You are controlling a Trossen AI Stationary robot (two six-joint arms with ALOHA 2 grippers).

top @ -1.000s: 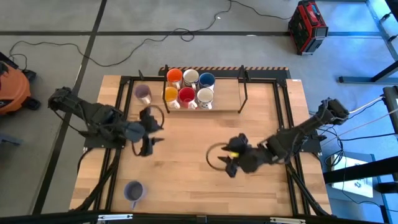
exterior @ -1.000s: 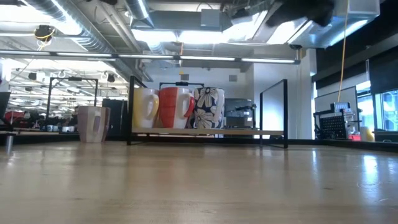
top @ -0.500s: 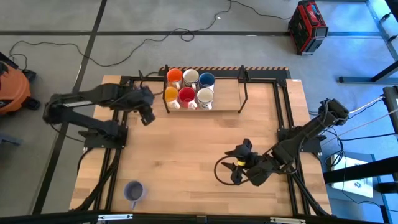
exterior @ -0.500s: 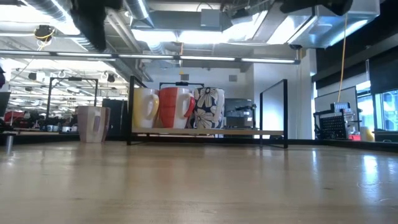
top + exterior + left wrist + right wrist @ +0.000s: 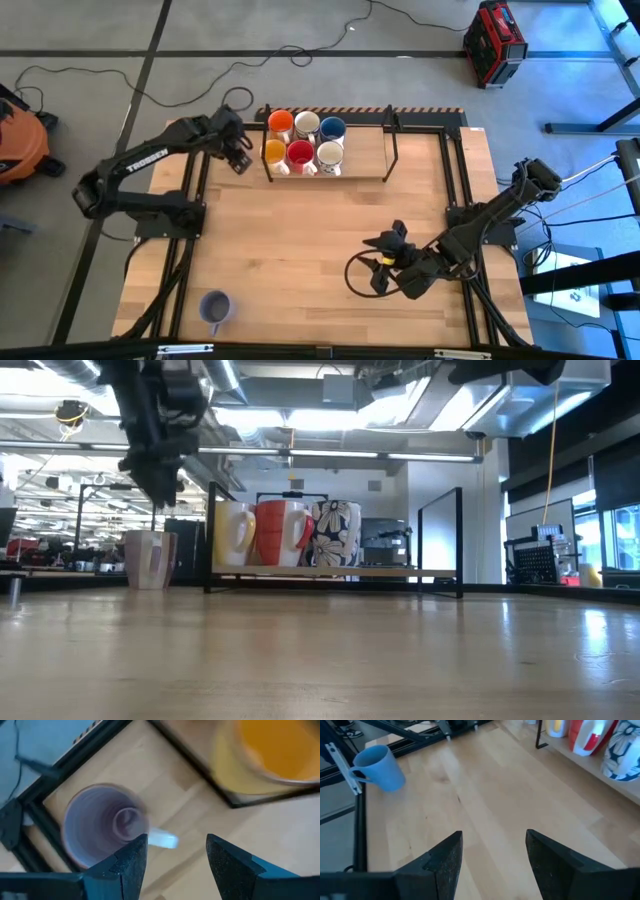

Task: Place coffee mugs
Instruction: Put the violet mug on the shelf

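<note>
On the wooden table (image 5: 300, 240): two dark arms, a low rack, loose mugs.

Left arm (image 5: 150, 165) — reaching toward the far left corner, beside the rack. Left gripper (image 5: 237, 155) poised above a pale purple mug (image 5: 102, 827), not touching it; jaws open and empty, fingers (image 5: 122, 865) straddling the mug's handle in the left wrist view. Same mug upright at the left of the rack in the low view (image 5: 150, 559), the gripper hanging above it (image 5: 155, 465).

Right arm (image 5: 490, 220) — stretched over the near right part of the table. Right gripper (image 5: 380, 265) high over bare wood, jaws open, holding nothing; fingers (image 5: 442, 865) spread apart in the right wrist view.

Rack (image 5: 365, 165) — at the far edge, black-framed with a wooden shelf. Six mugs grouped at its left end, in two rows of three. Far row: orange mug (image 5: 281, 124), white mug (image 5: 307, 124), blue mug (image 5: 333, 128). Near row: yellow-orange mug (image 5: 275, 152), red mug (image 5: 301, 153), patterned white mug (image 5: 329, 154). Right part of the shelf bare.

Second pale purple mug (image 5: 214, 308) — alone at the near left corner, upright, well apart from both grippers; bluish in the right wrist view (image 5: 379, 767).
</note>
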